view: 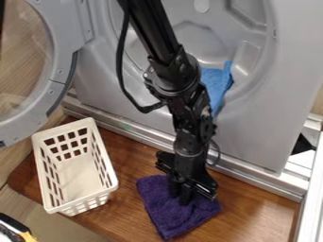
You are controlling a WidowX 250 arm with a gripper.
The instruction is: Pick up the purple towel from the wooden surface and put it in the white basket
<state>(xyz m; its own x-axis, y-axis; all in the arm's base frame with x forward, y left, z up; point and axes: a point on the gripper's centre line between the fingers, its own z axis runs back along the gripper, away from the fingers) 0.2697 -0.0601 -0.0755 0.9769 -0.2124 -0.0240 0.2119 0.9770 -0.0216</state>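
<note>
Where the claw (180, 198) points down, a purple cloth (172, 220) lies beneath.

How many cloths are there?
2. The purple cloth is on the brown wooden surface, right under the gripper. The blue cloth is at the round opening of the gray machine. More might be hidden inside.

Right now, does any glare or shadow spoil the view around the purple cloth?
Camera view: soft sheen on the wooden surface beside the purple cloth, no glare on the cloth itself; the black gripper blends somewhat into the dark fabric.
</note>
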